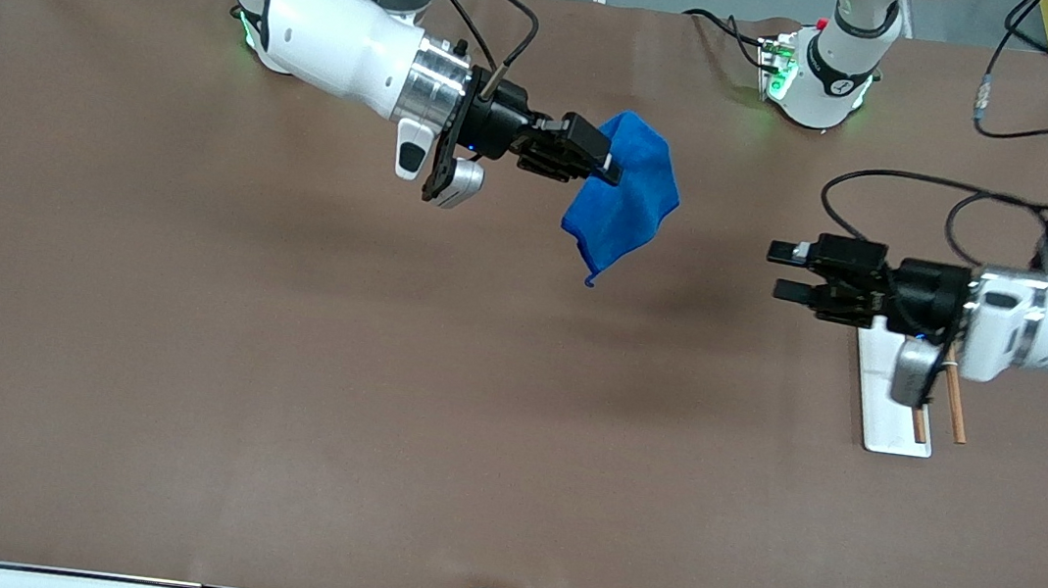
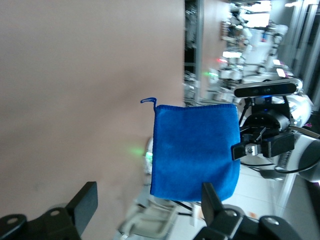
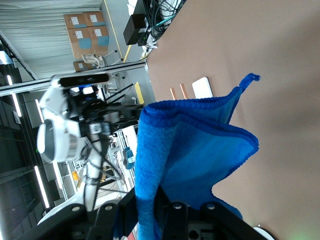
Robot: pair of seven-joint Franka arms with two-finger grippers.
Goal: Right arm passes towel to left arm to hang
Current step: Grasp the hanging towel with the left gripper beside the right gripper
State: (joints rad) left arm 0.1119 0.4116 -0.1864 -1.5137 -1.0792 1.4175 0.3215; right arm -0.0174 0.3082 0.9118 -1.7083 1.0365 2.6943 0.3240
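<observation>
Towel (image 1: 624, 197) hangs in the air from the right gripper (image 1: 605, 167), over the table (image 1: 179, 373) between the two arm bases; front view shows jaws clamped tight on its upper edge, cloth drooping with its long axis running down toward 6 o'clock, loop at the low corner. Left gripper (image 1: 780, 271) sits at the towel's 3 o'clock, well apart, fingers spread wide and empty, pointed at the cloth, so the gap to close runs straight along its own axis toward 9 o'clock. White rack base (image 1: 887, 414) with two wooden pegs (image 1: 953, 407) lies under the left wrist, partly covered by it. Left wrist view: towel (image 2: 195, 152) dead ahead between the open fingers (image 2: 84, 199), flat face toward the camera, loop at 11 o'clock, right gripper (image 2: 240, 150) pinching the edge at 3 o'clock. Right wrist view: towel (image 3: 185, 160) fills the centre, folded over the closed fingers (image 3: 172, 220), so the pinch point itself is hidden; rack base (image 3: 202, 87) small at 12 o'clock; left gripper hard to make out.
</observation>
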